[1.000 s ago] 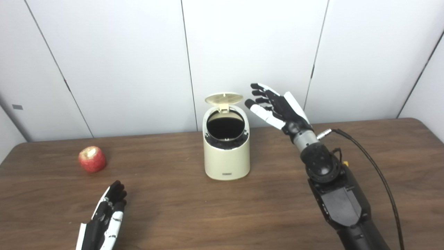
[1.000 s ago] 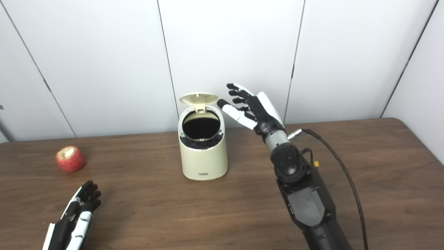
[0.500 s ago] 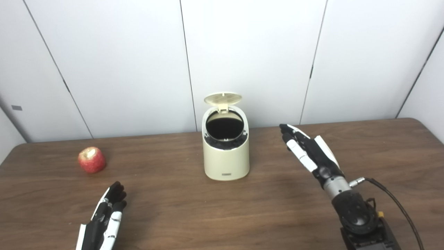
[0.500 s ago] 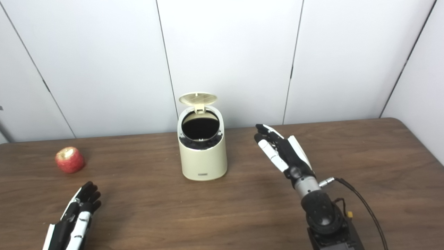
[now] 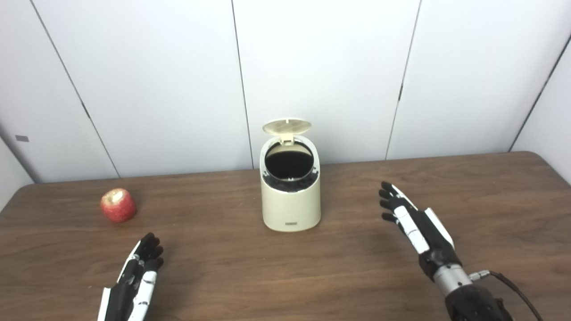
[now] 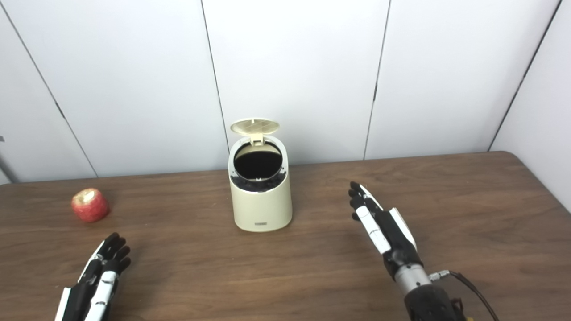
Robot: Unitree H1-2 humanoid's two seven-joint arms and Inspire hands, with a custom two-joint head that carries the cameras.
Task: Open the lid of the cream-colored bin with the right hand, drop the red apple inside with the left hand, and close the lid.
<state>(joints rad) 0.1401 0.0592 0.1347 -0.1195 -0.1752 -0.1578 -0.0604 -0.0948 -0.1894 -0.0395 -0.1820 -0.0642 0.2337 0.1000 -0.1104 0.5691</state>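
The cream-colored bin [image 5: 291, 203] stands upright at the middle of the brown table, its round lid [image 5: 287, 126] tipped up at the back and the dark inside showing. The red apple [image 5: 118, 205] sits on the table far to the left. My left hand [image 5: 136, 278] lies low near the front left, open and empty, in front of the apple. My right hand [image 5: 415, 225] is open and empty, fingers stretched out, low over the table to the right of the bin and apart from it.
The brown wooden table [image 5: 232, 267] runs across the whole view with rounded far corners. White wall panels [image 5: 178, 67] stand right behind it. A black cable [image 5: 513, 290] trails from my right wrist at the bottom right.
My right hand has pulled back from beside the open lid, down and towards me, to low over the table right of the bin. The lid stays open. The left hand and the apple have not moved.
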